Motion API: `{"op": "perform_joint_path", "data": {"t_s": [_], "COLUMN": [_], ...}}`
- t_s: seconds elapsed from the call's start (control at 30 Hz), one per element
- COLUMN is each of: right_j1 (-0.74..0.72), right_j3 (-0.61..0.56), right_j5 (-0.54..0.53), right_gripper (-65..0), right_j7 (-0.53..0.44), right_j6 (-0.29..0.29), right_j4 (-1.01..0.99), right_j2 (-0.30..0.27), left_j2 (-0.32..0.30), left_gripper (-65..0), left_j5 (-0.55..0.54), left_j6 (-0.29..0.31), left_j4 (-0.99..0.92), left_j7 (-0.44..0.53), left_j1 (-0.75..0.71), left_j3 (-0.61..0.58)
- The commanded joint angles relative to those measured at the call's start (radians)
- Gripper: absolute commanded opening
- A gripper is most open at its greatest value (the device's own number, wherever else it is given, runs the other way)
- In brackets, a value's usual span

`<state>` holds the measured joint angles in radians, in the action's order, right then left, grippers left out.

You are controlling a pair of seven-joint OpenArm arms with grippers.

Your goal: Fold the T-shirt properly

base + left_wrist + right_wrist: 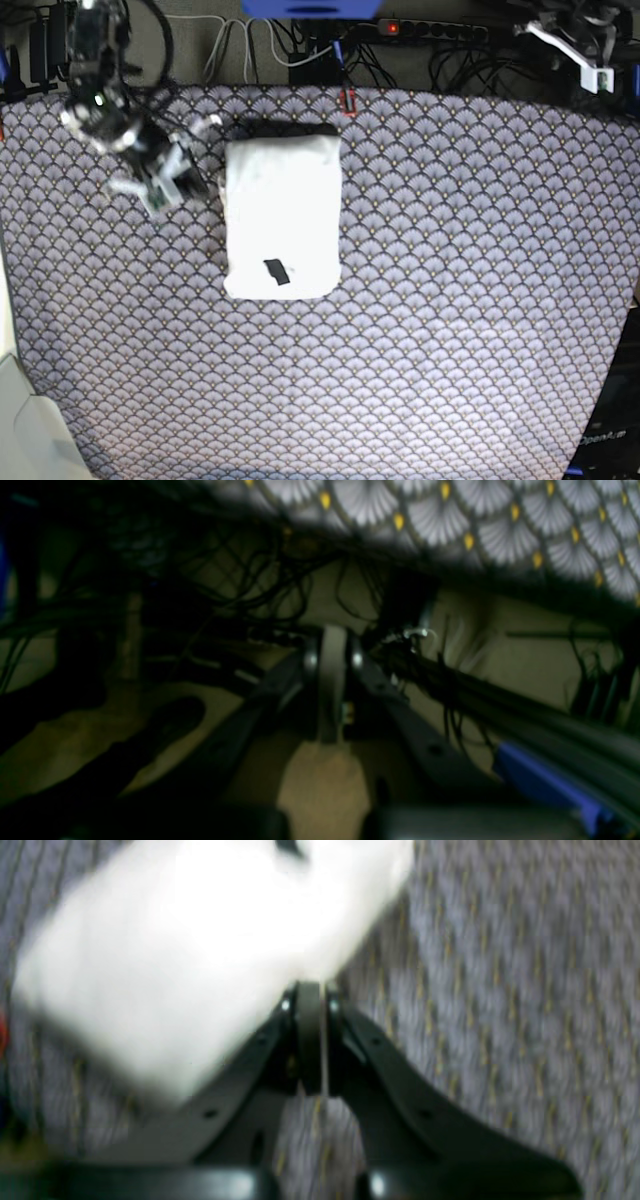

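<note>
The folded white cotton T-shirt (282, 218) lies centre-left on the patterned tabletop (450, 300). Right fingers (160, 195), closed and empty, sit just left; left fingers (330, 680), closed, are off-table.

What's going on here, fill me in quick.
A two-armed robot is folding a T-shirt, which now lies as a neat white rectangle on the patterned table cloth, a small black tag showing. Nothing grips it. The right hand is shut and hovers just beside the shirt. The left hand is shut too, off past the table edge over cables.
</note>
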<state>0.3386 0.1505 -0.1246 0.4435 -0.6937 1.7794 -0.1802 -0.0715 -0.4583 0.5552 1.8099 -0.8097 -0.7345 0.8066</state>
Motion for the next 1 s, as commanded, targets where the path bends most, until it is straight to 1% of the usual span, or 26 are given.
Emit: {"op": "perform_joint_path", "data": {"t_s": [0.0, 0.03, 0.1, 0.17, 0.23, 0.3, 0.4, 0.47, 0.53, 0.63, 0.7, 0.8, 0.87, 0.9, 0.93, 0.97], "right_j1": [0.046, 0.109, 0.215, 0.3, 0.37, 0.423, 0.46, 0.463, 0.455, 0.423, 0.396, 0.325, 0.276, 0.248, 0.221, 0.204], "right_j3": [0.037, 0.076, 0.133, 0.172, 0.215, 0.24, 0.257, 0.261, 0.263, 0.268, 0.3, 0.341, 0.367, 0.373, 0.378, 0.387], "right_j5": [-0.017, -0.017, -0.02, -0.02, -0.02, -0.022, -0.022, -0.022, -0.022, -0.02, -0.017, -0.014, -0.002, 0.01, 0.024, 0.039], "right_gripper": [-65.0, -65.0, -65.0, -65.0, -65.0, -65.0, -65.0, -65.0, -65.0, -65.0, -65.0, -65.0, -65.0, -65.0, -65.0, -65.0], "right_j7": [-0.056, -0.091, -0.17, -0.242, -0.289, -0.32, -0.335, -0.335, -0.337, -0.338, -0.34, -0.403, -0.46, -0.493, -0.541, -0.601], "right_j6": [-0.004, -0.004, -0.004, -0.004, -0.004, -0.004, -0.004, -0.004, -0.004, -0.004, -0.004, -0.004, -0.004, -0.004, -0.004, -0.004], "right_j4": [0.038, 0.055, 0.063, 0.058, 0.053, 0.032, -0.017, -0.075, -0.152, -0.289, -0.392, -0.591, -0.758, -0.838, -0.924, -1.007], "right_j2": [-0.008, -0.006, -0.003, 0.012, 0.029, 0.054, 0.084, 0.1, 0.1, 0.095, 0.095, 0.092, 0.066, 0.061, 0.06, 0.051], "left_j2": [0.0, 0.011, 0.023, 0.022, 0.009, -0.012, -0.023, -0.026, -0.026, -0.027, -0.027, -0.031, -0.038, -0.038, -0.04, -0.041], "left_gripper": [-64.5, -64.5, -64.5, -64.5, -64.5, -64.5, -64.5, -64.5, -64.5, -64.5, -64.5, -64.5, -64.5, -64.5, -64.5, -64.5], "left_j5": [-0.012, -0.012, -0.01, -0.01, 0.002, 0.068, 0.158, 0.223, 0.283, 0.384, 0.435, 0.499, 0.539, 0.554, 0.573, 0.586], "left_j6": [0.021, 0.039, 0.053, 0.068, 0.084, 0.082, 0.081, 0.072, 0.07, 0.07, 0.07, 0.068, 0.061, 0.033, -0.011, -0.071], "left_j4": [-0.015, -0.048, -0.108, -0.167, -0.236, -0.31, -0.442, -0.534, -0.634, -0.798, -0.901, -1.06, -1.188, -1.246, -1.31, -1.366], "left_j7": [0.033, 0.066, 0.129, 0.18, 0.232, 0.306, 0.444, 0.539, 0.596, 0.645, 0.66, 0.697, 0.726, 0.741, 0.766, 0.797], "left_j1": [-0.023, -0.027, -0.041, -0.052, -0.064, -0.064, -0.049, -0.013, 0.04, 0.149, 0.217, 0.318, 0.389, 0.419, 0.456, 0.479], "left_j3": [0.001, 0.001, 0.0, -0.01, -0.045, -0.091, -0.149, -0.189, -0.215, -0.234, -0.237, -0.269, -0.296, -0.312, -0.33, -0.344]}}
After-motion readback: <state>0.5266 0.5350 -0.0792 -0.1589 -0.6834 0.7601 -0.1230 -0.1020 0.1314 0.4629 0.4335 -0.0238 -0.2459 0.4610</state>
